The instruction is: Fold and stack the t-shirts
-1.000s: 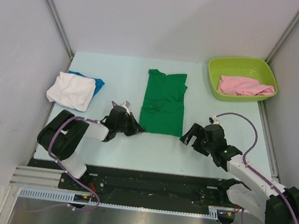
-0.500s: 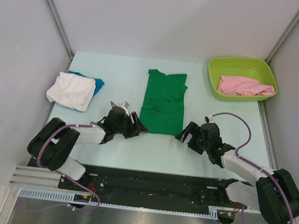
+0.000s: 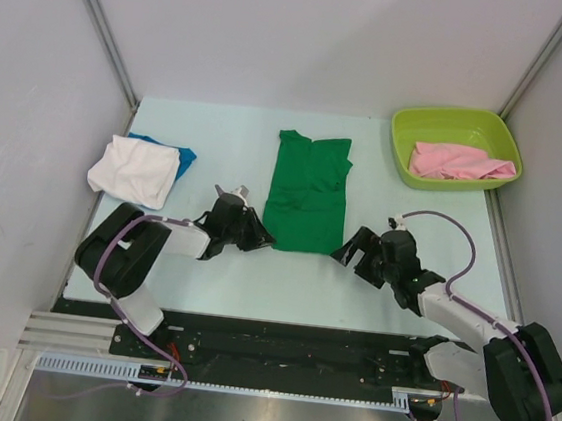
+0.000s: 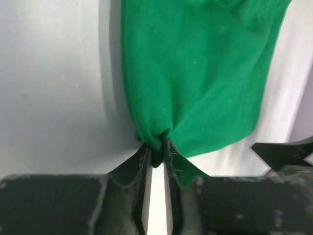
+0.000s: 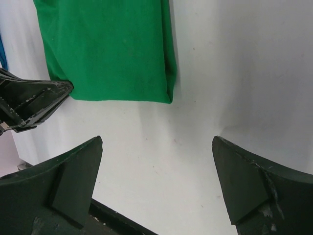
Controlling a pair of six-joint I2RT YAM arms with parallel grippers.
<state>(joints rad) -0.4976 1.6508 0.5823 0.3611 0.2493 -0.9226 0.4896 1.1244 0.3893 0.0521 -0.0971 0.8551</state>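
Green t-shirt (image 3: pixel 308 193): folded into a long strip at the middle of the worktop (image 3: pixel 229 135), in the same place as a second ago, though its near left corner is now bunched. Left gripper (image 4: pixel 155 152): jaws nearly shut, pinching that bunched corner. It has edged in on the corner since half a second ago. Right gripper (image 5: pixel 156 142): jaws spread wide and holding nothing, low over bare worktop just short of the shirt's near right corner and not touching it. It stands closer to the hem than a second ago. White t-shirt (image 3: pixel 134 170): lies on the blue t-shirt (image 3: pixel 179 152) at the left edge, unmoved. Pink t-shirt (image 3: pixel 457 164): in the lime-green tub (image 3: pixel 410 134) at the far right corner, unmoved.
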